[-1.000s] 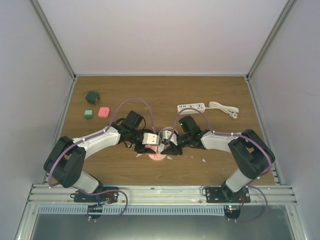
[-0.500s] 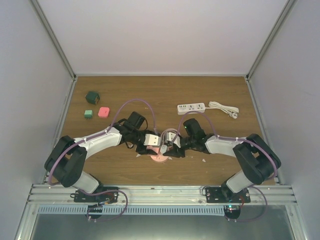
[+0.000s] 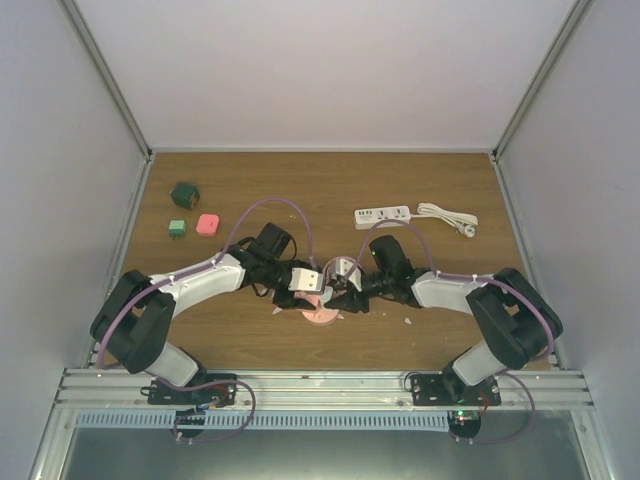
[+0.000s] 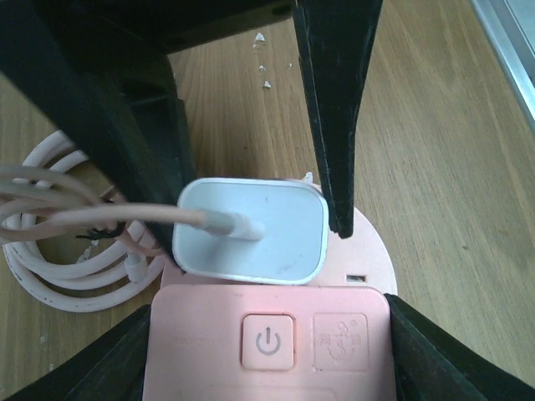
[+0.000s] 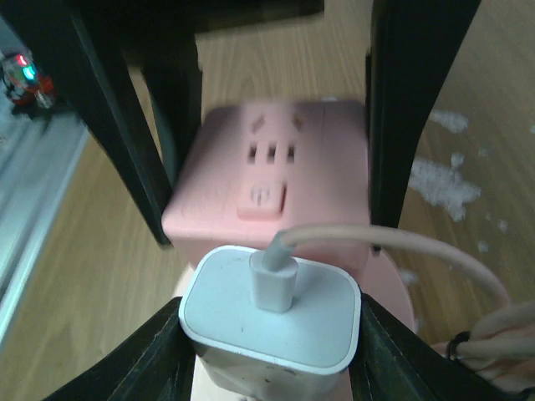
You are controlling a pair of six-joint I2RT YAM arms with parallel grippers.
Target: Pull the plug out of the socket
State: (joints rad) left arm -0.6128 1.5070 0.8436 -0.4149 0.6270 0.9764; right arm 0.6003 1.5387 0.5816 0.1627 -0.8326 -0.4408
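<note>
The left gripper [image 4: 269, 322] is a little over half open around the pink socket [image 5: 267, 159], one finger pressed on each side of the cube. The right gripper [image 5: 269, 322] clamps the white plug [image 4: 251, 230] in the same way, its fingers tight on the plug's two flanks. The plug sits against one side face of the socket with no gap showing between them. Whether its prongs are still seated cannot be told.

One pale cable connector [image 5: 274, 280] enters the plug's outer face, and its cable runs off to a loose coil [image 4: 58, 267] lying on the counter [image 4: 435, 150]. The socket carries one button with a power symbol [image 4: 267, 342]. Beside it is one embossed square mark [image 4: 340, 341], too faint to read, and no brand name is legible. Another face has outlet slots, blurred. A round pink base [image 4: 372, 251] lies under the socket.

Farther back on the counter lie one white power strip [image 3: 383, 214] with its cord [image 3: 447, 217], one dark green cube [image 3: 184, 193], one small green block [image 3: 177, 228] and one small pink block [image 3: 208, 224].
</note>
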